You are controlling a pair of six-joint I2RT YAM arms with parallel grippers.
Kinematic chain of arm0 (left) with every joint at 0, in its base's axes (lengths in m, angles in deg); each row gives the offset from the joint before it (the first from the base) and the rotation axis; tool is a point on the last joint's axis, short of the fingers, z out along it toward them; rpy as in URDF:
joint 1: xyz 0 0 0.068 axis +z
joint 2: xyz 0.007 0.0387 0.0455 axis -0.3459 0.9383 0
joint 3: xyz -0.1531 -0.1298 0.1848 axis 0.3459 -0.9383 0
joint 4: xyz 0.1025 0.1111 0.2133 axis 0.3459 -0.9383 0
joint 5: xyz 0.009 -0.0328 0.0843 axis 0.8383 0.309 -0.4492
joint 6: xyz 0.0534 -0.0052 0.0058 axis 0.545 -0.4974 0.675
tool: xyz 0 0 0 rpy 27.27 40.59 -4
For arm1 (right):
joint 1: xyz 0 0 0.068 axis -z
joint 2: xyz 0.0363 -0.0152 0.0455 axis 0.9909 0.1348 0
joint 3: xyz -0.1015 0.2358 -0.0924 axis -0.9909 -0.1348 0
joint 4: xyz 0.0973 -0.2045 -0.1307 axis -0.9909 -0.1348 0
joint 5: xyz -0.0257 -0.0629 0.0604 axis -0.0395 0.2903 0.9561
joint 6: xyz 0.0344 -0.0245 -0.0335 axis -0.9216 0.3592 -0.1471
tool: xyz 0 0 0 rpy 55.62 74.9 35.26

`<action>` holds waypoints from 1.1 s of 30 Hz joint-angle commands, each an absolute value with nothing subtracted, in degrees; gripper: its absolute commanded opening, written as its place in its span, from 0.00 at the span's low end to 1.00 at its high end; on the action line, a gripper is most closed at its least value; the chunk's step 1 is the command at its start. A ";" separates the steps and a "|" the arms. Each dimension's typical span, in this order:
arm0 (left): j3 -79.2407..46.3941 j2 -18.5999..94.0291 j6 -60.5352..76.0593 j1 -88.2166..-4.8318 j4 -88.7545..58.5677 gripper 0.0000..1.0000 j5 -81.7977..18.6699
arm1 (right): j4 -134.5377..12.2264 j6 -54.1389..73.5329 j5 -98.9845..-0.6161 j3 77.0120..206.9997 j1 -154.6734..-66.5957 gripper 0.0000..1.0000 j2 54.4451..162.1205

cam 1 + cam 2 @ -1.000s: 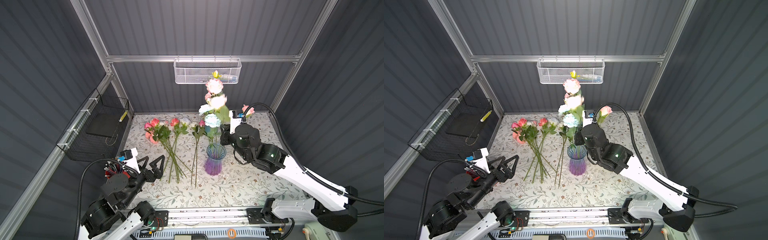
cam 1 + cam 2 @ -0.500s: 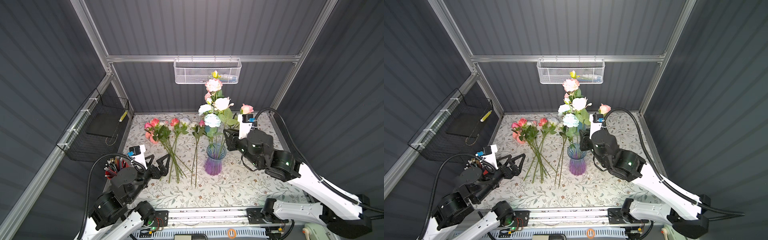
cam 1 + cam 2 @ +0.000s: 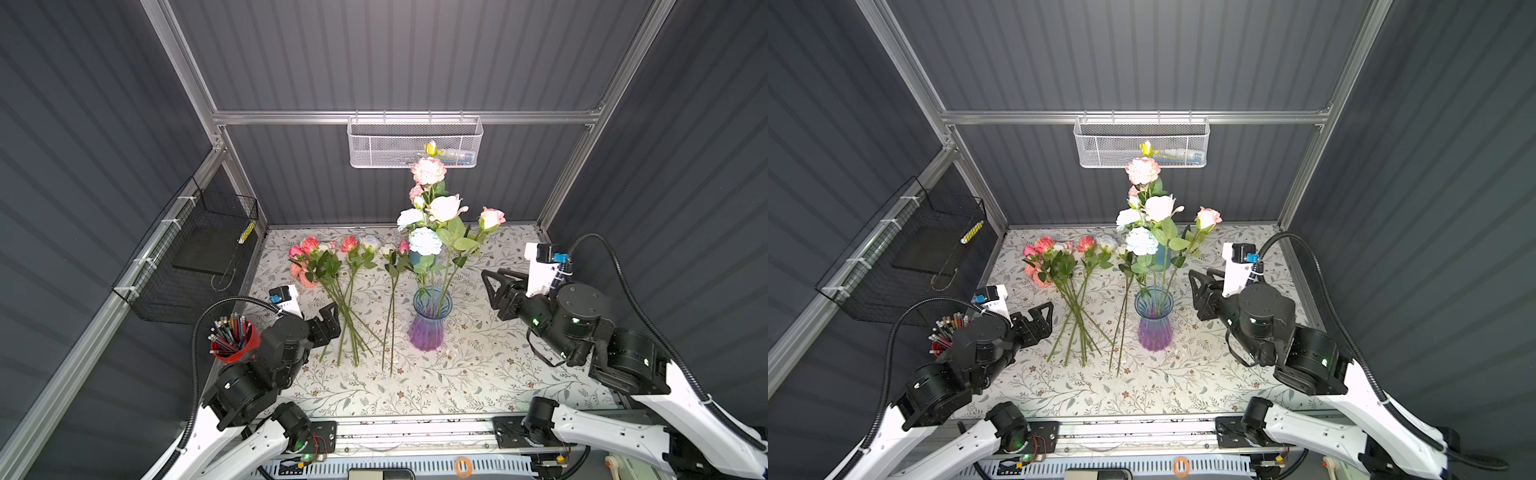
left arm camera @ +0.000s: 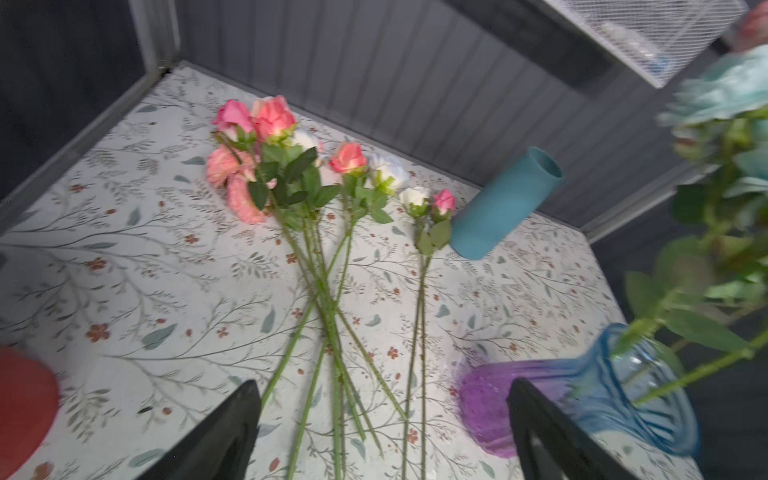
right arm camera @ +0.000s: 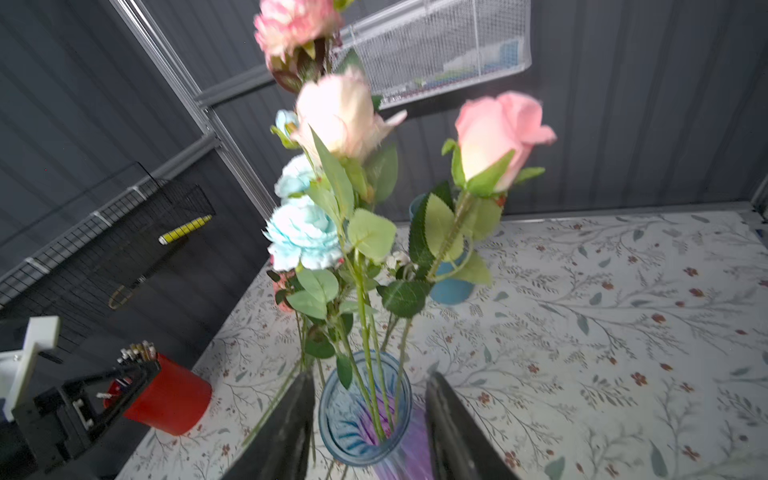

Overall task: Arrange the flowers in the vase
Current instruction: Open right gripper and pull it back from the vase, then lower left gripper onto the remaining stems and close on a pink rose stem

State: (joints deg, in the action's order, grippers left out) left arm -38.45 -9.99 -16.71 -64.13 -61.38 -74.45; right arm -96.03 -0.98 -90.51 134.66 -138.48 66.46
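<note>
Both grippers are empty. Your left gripper (image 3: 1045, 318) gapes wide at the near-left, just beside the stem ends of the loose flowers (image 3: 332, 270). Your right gripper (image 3: 1200, 277) has its jaws parted with nothing between them, near the vase (image 3: 428, 328) on its right. Several flowers (image 3: 441, 208) stand in the vase mid-mat. The loose flowers lie flat to its left with their stems crossed. Pinch one crossed stem and you'll likely drag its neighbours along. The tall blooms look top-heavy, so a brush against the leaves could tip the vase. Watch the red pencil cup (image 3: 232, 345) by your left arm.
</note>
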 commanded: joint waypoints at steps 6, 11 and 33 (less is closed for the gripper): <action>-36.96 -0.11 -15.98 -64.36 -64.55 0.97 -82.15 | -101.70 -10.05 -88.72 123.25 -137.02 0.53 60.66; -39.59 3.06 -18.72 -64.36 -62.31 0.99 -77.47 | -105.61 -16.32 -83.59 118.18 -137.01 0.53 58.65; -33.54 26.02 -14.59 -62.29 -59.38 0.49 -67.09 | -100.73 -13.39 -94.46 111.41 -136.71 0.40 48.13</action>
